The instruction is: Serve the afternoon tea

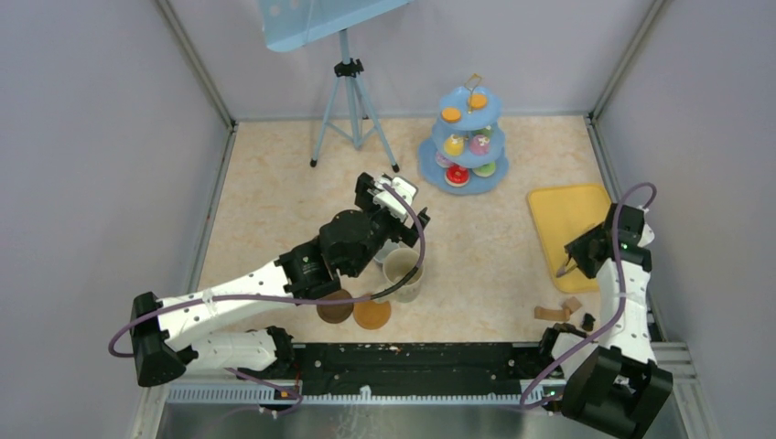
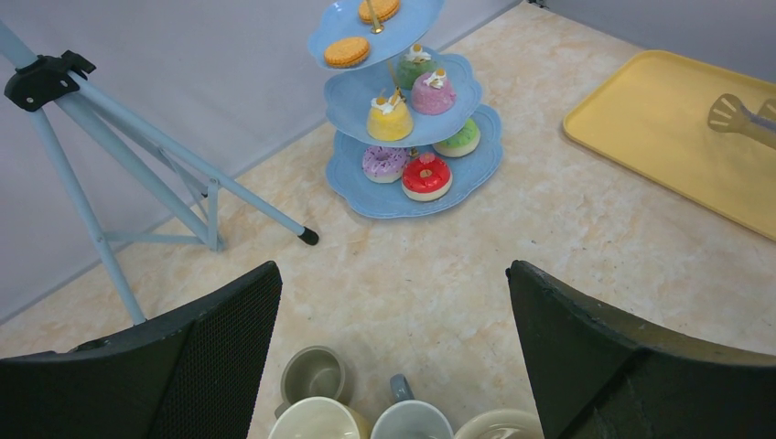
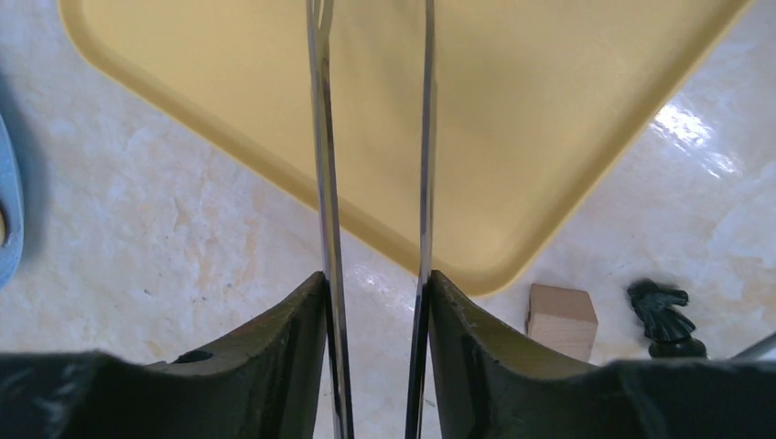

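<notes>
The light-blue three-tier cake stand (image 1: 467,137) (image 2: 403,119) stands at the back with small toy cakes (image 2: 426,176) on its tiers. My left gripper (image 1: 389,197) (image 2: 393,283) hangs open above the mugs, holding nothing. The large cream mug (image 1: 403,273) shows beside that arm. The left wrist view shows a small grey mug (image 2: 314,373), a yellow one (image 2: 316,422), a second grey one (image 2: 412,422) and the cream rim (image 2: 499,426). Two round brown coasters (image 1: 335,311) (image 1: 371,315) lie near the front. My right gripper (image 1: 581,258) (image 3: 375,283) is partly open around metal tongs (image 3: 322,183).
A flat yellow tray (image 1: 567,224) (image 3: 512,101) (image 2: 659,137) lies at the right, under the tongs' tips (image 2: 732,114). Wooden blocks (image 1: 552,312) (image 3: 561,318) and a small black piece (image 1: 587,320) (image 3: 663,309) sit near the front right. A blue tripod (image 1: 348,91) (image 2: 137,155) stands at the back left.
</notes>
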Controlling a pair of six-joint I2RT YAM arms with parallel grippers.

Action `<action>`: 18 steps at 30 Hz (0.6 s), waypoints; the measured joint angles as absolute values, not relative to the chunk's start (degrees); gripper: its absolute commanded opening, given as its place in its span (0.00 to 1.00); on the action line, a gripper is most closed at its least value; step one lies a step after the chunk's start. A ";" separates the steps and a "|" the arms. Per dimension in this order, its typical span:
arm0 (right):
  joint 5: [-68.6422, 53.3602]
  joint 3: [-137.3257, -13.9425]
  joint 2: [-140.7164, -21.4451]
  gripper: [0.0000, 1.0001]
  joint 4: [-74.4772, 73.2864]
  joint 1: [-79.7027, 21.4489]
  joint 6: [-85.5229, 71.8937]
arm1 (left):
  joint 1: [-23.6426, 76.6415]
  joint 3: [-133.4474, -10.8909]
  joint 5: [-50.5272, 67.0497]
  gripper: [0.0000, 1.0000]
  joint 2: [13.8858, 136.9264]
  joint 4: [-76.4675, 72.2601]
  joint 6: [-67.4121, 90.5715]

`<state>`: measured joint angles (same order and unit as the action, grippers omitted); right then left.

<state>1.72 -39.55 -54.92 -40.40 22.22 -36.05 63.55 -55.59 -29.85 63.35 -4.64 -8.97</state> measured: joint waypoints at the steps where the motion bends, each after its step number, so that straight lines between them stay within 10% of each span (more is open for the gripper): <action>1: 2.35 -39.57 -54.39 0.48 -40.64 22.22 -36.23 | 63.55 -55.59 -29.85 0.99 63.35 -4.62 -8.95; 18: 10.55 -43.62 -50.22 0.48 -45.93 22.22 -36.03 | 63.55 -55.59 -29.82 0.99 63.35 -4.64 -8.95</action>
